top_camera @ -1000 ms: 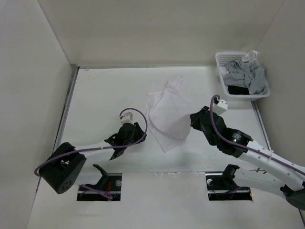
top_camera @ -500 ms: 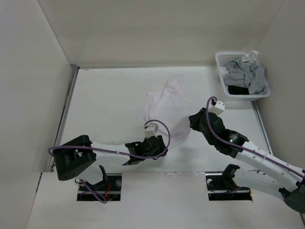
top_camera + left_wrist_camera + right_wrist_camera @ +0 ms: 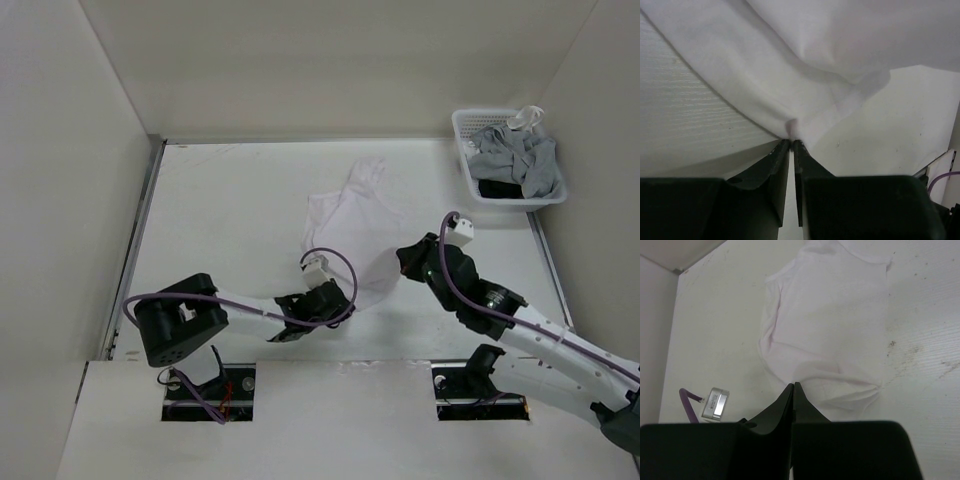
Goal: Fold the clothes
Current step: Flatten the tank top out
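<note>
Right now the white garment (image 3: 350,235) is lying mid-table with broad tabletop (image 3: 220,200) stretching leftward to the wall (image 3: 70,150), and the left gripper (image 3: 791,144) is pinching its near edge, the right gripper closed on nothing above the table.

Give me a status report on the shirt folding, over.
Left tool shut on white garment, near edge. Right tool shut, empty, above the table. Not yet folded. Basket far right, clear of work.

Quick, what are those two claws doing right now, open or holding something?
Left gripper: closed, pinching the white garment at its edge.
Right gripper: closed, holding nothing.
</note>
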Controlling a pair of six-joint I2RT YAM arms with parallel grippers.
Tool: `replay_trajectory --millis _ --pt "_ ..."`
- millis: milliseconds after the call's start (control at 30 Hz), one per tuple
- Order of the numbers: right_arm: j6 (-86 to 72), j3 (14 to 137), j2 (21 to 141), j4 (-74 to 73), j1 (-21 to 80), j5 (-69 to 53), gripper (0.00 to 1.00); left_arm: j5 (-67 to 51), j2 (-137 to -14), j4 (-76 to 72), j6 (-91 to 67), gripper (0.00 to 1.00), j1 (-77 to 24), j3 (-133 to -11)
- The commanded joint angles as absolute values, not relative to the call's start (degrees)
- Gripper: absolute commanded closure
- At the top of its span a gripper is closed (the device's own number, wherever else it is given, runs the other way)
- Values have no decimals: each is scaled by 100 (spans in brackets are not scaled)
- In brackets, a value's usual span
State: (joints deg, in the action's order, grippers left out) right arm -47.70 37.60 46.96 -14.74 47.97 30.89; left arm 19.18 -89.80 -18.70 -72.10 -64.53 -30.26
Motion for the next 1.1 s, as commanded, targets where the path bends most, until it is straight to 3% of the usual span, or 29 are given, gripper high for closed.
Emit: replay_trajectory --millis 0,233,467,567,633,733,1067 --pt "-4641 3674 4518 -1116 4768 2962 99 2074 -8904 -1521 -7277 94 -6473 -2822" --pt "-4544 3577 4359 -1037 4654 2795 99 2408 -8122 -1082 -7198 100 -6377 -2541" --pt "-4535 3604 4219 -1134 4671 2777 99 2662 -5875 690 -6567 99 -5876 -2083" --pt "-4684 3525 4122 -1309 4723 2777 99 2768 -4907 1798 -6127 93 -5508 -2162" --pt "-4868 3385 4070 -1371 4846 2769 99 2751 -4580 2239 -5951 81 -5270 -2197" --pt "-5141 3165 3991 -1450 5040 2795 99 2699 -4447 2470 -5889 70 -5023 -2136" --pt "-5326 3032 4078 -1450 5216 2821 99 2136 -5281 1451 -5871 69 -5180 -2153"
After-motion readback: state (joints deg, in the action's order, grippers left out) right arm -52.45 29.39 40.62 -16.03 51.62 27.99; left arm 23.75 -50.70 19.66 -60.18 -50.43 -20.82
